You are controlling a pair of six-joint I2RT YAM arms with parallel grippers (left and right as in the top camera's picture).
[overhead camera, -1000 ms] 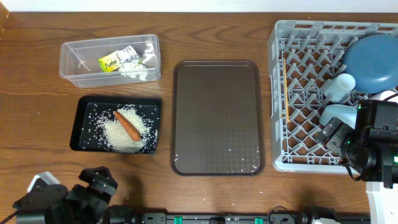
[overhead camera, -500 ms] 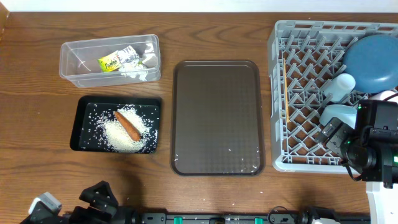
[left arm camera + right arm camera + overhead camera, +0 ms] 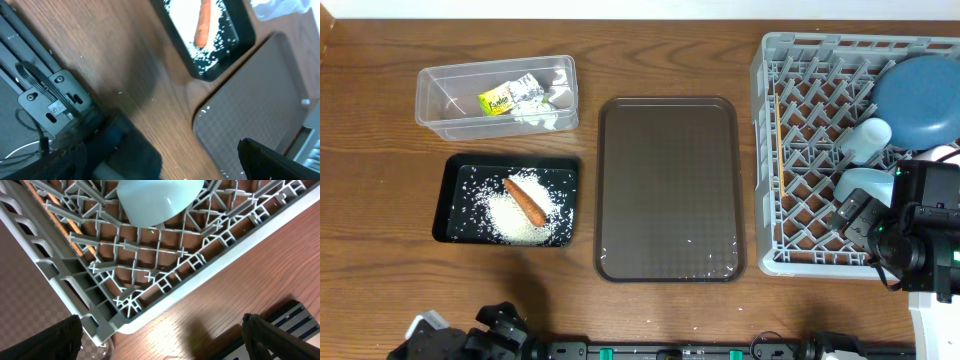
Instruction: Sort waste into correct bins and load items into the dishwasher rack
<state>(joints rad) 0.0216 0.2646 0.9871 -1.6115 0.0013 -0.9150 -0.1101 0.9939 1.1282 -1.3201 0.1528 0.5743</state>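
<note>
We hold our left tool (image 3: 200, 160) and right tool (image 3: 160, 347) wide, empty: carrot (image 3: 524, 200) lies in black tray (image 3: 441, 205), bowl (image 3: 920, 95) in rack (image 3: 761, 130).

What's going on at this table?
Two robot arms are sorting leftovers. The left gripper and right gripper are both open and empty. The carrot and rice lie in the black tray, the wrapper and tissue in the clear tub, a blue bowl and cups in the grey rack. Stray grains dot the brown tray.
</note>
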